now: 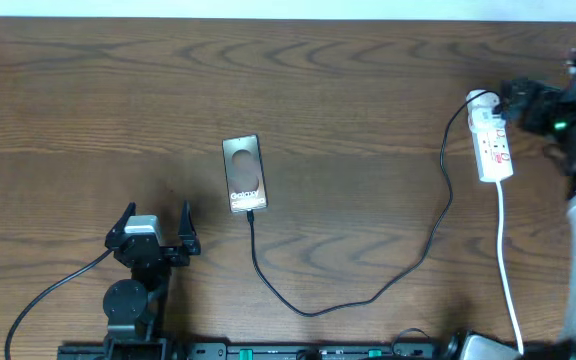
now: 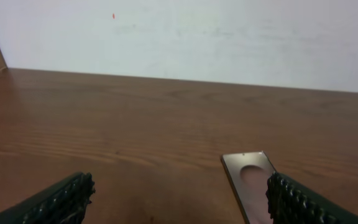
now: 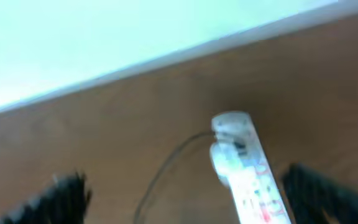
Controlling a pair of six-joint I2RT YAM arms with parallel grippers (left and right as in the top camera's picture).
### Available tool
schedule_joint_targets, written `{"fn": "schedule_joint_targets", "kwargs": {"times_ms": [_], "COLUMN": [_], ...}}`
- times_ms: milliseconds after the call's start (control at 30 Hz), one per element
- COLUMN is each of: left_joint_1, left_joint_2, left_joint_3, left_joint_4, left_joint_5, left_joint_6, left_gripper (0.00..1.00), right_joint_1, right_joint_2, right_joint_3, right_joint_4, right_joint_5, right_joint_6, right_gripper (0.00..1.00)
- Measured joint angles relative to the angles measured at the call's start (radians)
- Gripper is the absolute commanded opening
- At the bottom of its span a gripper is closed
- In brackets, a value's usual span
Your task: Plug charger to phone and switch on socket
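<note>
Two claws of mine show, and both stand spread with nothing between the pads. My left claw (image 1: 155, 224) is well above the wooden table (image 1: 368, 80). The phone (image 1: 244, 173) lies flat ahead of it and off to its right, apart from it. From the left wrist, the phone's near corner is hidden behind my right-hand finger (image 2: 297, 202). The charger (image 1: 308, 311) meets the short edge of the phone nearest that claw. From there its thin black cable loops away to the right, towards my other claw.

My right claw (image 3: 185, 180) is well above the socket (image 3: 250, 180). The white strip lies ahead between its fingers, nearer the right-hand one. That view is blurred, but neither finger touches it. The charger's white plug (image 1: 482, 100) sits at the strip's far end. The switches are too small to read.
</note>
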Motion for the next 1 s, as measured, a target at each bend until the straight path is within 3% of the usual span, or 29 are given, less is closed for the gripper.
{"fn": "schedule_joint_targets", "kwargs": {"times_ms": [200,367,567,867,1000], "left_joint_1": [0.0,0.0,0.0,0.0,0.0], "left_joint_2": [0.0,0.0,0.0,0.0,0.0], "left_joint_3": [0.002,0.003,0.004,0.004,0.004], "left_joint_4": [-0.004,-0.006,-0.006,-0.007,-0.007], "left_joint_5": [-0.001,-0.001,-0.001,-0.004,-0.003], "left_joint_6": [0.0,0.0,0.002,0.002,0.002], "left_gripper": [0.91,0.91,0.91,0.91,0.91], "right_joint_1": [0.152,0.204,0.224,0.248,0.27], "right_joint_2": [-0.269,-0.557,-0.916,-1.233,-1.329], "right_joint_3": [-0.487,-0.845,-1.125,-1.152,-1.152], "right_joint_4": [0.566,0.765,0.732,0.312,0.302], "right_joint_5": [0.02,0.078,0.156,0.238,0.265], "right_joint_6": [-0.102,-0.135,-0.145,-0.153,-0.167], "right_gripper": [0.99,0.99,0.99,0.99,0.99]}}
